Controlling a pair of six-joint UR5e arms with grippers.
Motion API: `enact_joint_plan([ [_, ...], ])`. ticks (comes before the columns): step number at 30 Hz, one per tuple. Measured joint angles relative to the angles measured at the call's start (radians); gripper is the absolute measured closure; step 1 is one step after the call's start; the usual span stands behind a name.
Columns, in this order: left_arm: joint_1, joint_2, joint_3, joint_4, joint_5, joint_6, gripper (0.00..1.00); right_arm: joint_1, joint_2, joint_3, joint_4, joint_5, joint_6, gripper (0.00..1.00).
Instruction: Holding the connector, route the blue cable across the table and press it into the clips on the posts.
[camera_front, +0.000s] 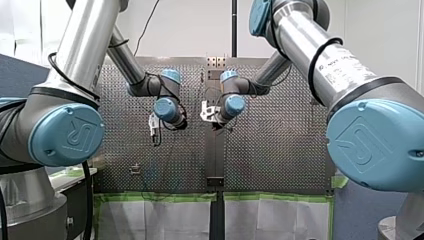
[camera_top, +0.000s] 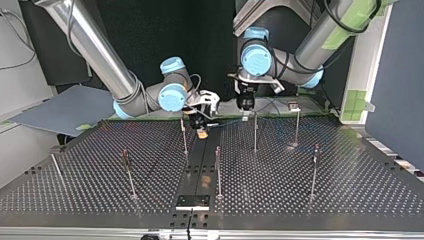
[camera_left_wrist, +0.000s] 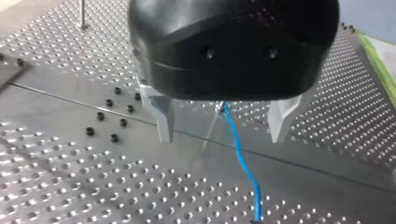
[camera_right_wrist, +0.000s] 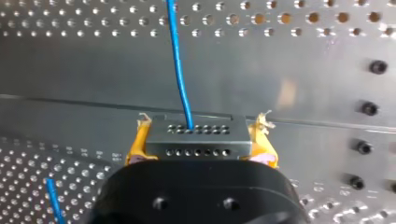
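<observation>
Perforated metal table (camera_right_wrist: 51, 163); my right pincer (camera_right_wrist: 201, 142) clamps a boxy, hole-dotted connector (camera_right_wrist: 196, 134).

The connector (camera_right_wrist: 196, 137) sits between my right gripper's (camera_right_wrist: 200, 133) fingers (camera_right_wrist: 137, 142), above the table's (camera_top: 325, 200) middle strip (camera_top: 200, 170). From the connector the cable (camera_right_wrist: 180, 70) runs ahead and passes between, clear of, my left gripper's (camera_left_wrist: 222, 137) fingers (camera_left_wrist: 163, 116). In the top view, posts (camera_top: 255, 132) stand left, right and in front of the connector.

A robotics lab, shown by the perforated metal table (camera_top: 350, 192) and its thin posts (camera_top: 255, 132).
</observation>
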Motion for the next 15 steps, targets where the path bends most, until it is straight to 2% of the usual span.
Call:
enact_joint_plan([
  [8,-0.015,-0.059,0.061,0.007,-0.020,-0.014,0.00,0.000,-0.008,0.000,0.002,0.000,0.001,1.00],
  [15,-0.024,-0.121,0.123,0.031,-0.020,-0.054,0.00,0.000,-0.008,0.000,0.000,0.000,0.001,1.00],
])
